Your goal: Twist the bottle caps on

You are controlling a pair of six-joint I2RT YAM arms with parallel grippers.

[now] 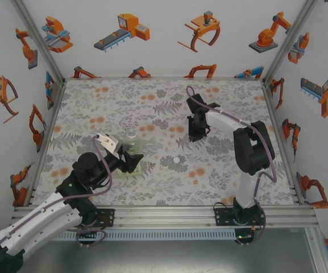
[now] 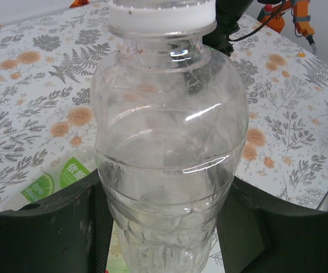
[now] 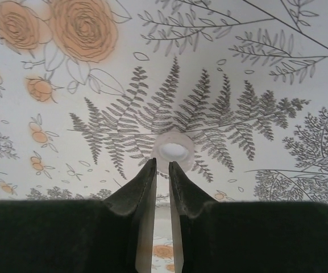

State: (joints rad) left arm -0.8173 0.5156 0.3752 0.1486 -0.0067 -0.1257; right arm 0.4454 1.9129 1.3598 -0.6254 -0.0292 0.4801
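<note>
My left gripper (image 2: 166, 196) (image 1: 129, 160) is shut on the lower body of an unlabelled clear bottle (image 2: 169, 142) (image 1: 131, 147) standing upright. A white ring (image 2: 161, 16) sits on its neck. A bottle with a green label (image 2: 54, 179) (image 1: 132, 172) lies on the table just behind it. My right gripper (image 3: 162, 165) (image 1: 197, 135) points down at the table, its jaws almost together with only a thin slit and nothing between them. A small white bottle cap (image 3: 173, 151) lies open side up just beyond its fingertips. A loose cap (image 1: 177, 160) lies mid-table.
The floral table cover (image 1: 152, 108) runs to white walls with orange robot pictures at the left, back and right. An aluminium rail (image 1: 169, 215) carries both arm bases at the near edge.
</note>
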